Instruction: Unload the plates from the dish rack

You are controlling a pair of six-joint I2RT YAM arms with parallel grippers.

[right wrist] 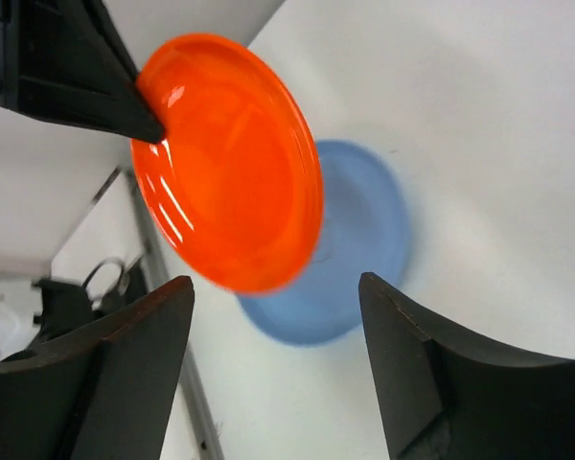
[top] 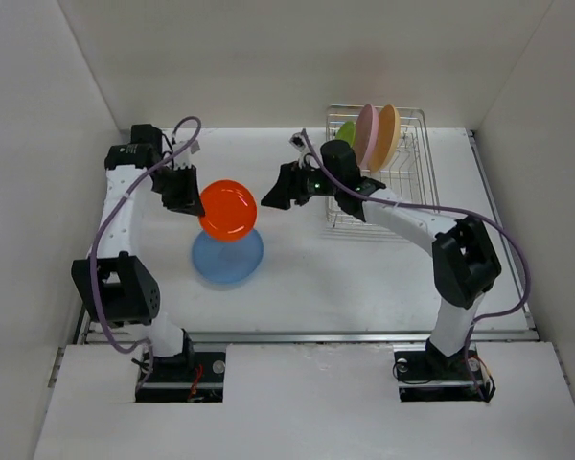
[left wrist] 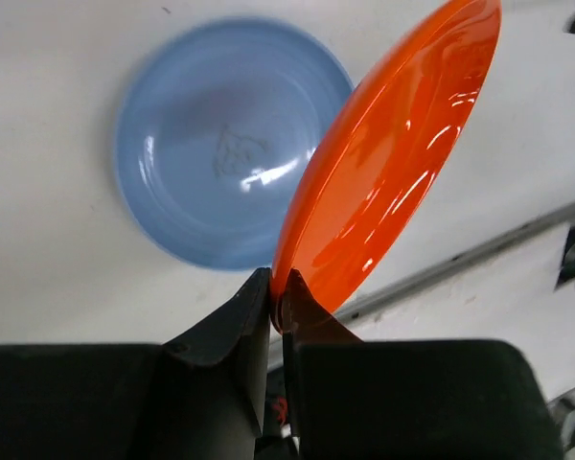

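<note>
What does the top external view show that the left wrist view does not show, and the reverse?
Only the top external view shows the dish rack with the green plate, the pink plate and the tan plate standing in it, and the right gripper beside it.

Only the left wrist view shows up close how the left gripper pinches the rim of the orange plate, and a faint mark in the middle of the blue plate.

Both show the orange plate held tilted over the blue plate, which lies flat on the table.
</note>
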